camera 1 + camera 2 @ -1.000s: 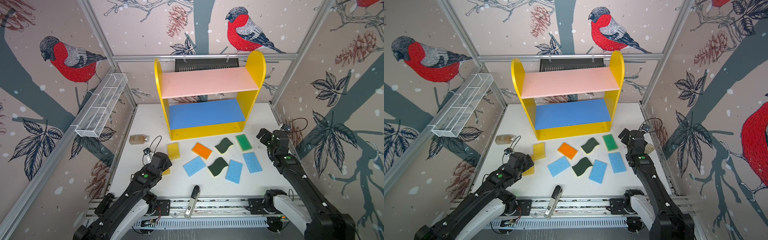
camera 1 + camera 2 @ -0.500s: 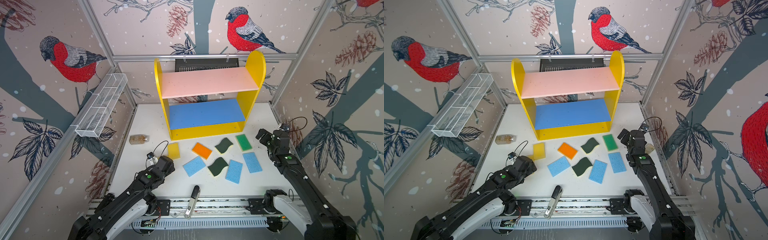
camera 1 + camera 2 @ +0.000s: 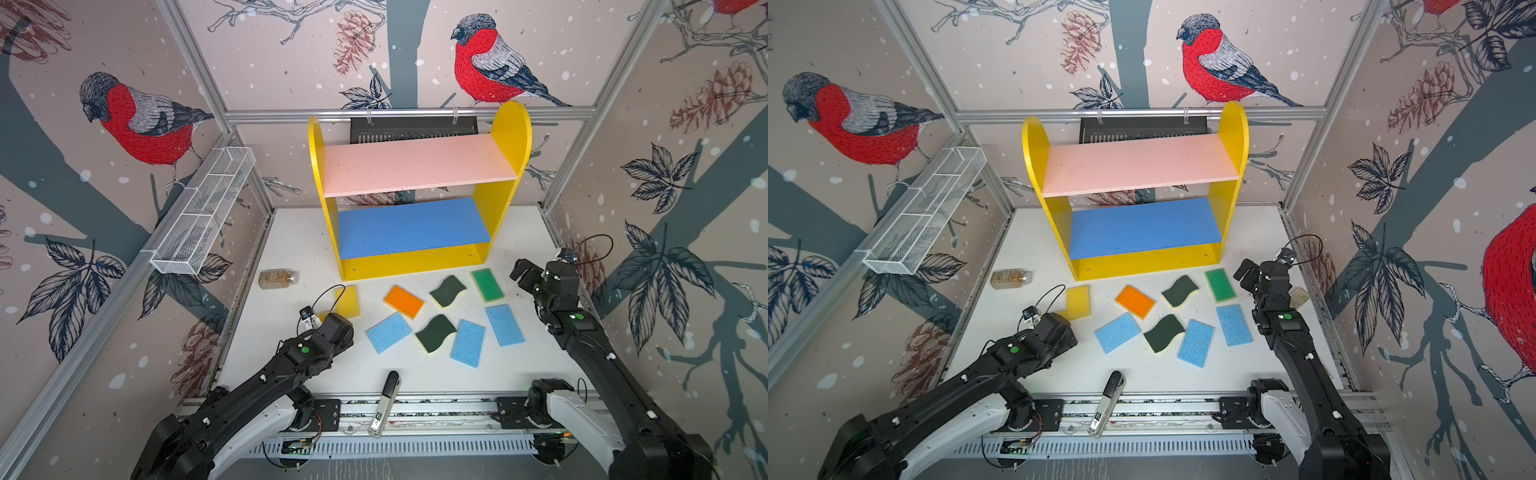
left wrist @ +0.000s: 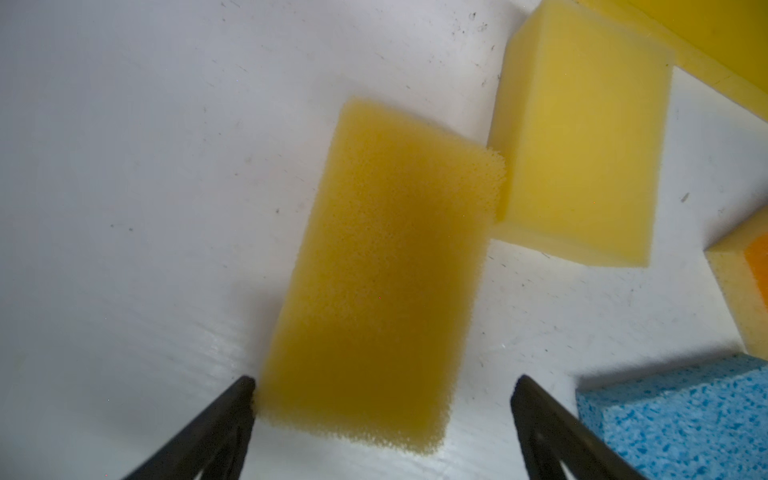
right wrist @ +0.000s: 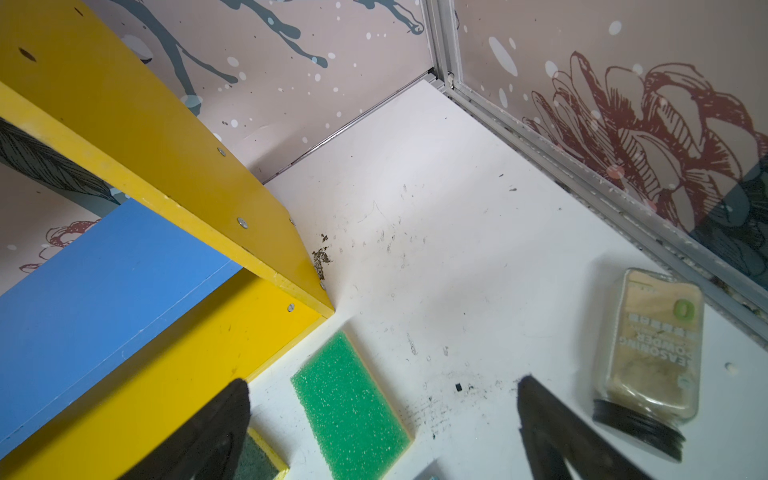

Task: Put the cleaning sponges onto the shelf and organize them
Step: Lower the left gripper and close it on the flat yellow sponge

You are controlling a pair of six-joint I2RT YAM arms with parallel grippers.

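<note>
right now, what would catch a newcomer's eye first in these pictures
The yellow shelf, nothing on its pink and blue boards, stands at the back of the white table, against walls printed with big red-breasted birds. In front of it bright sponges lie scattered flat. At the near left, the open left gripper hangs over a yellow sponge.

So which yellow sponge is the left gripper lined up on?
The darker, coarse-pored sponge, between the left gripper's open jaws; the paler, smoother sponge lies beyond it.
</note>
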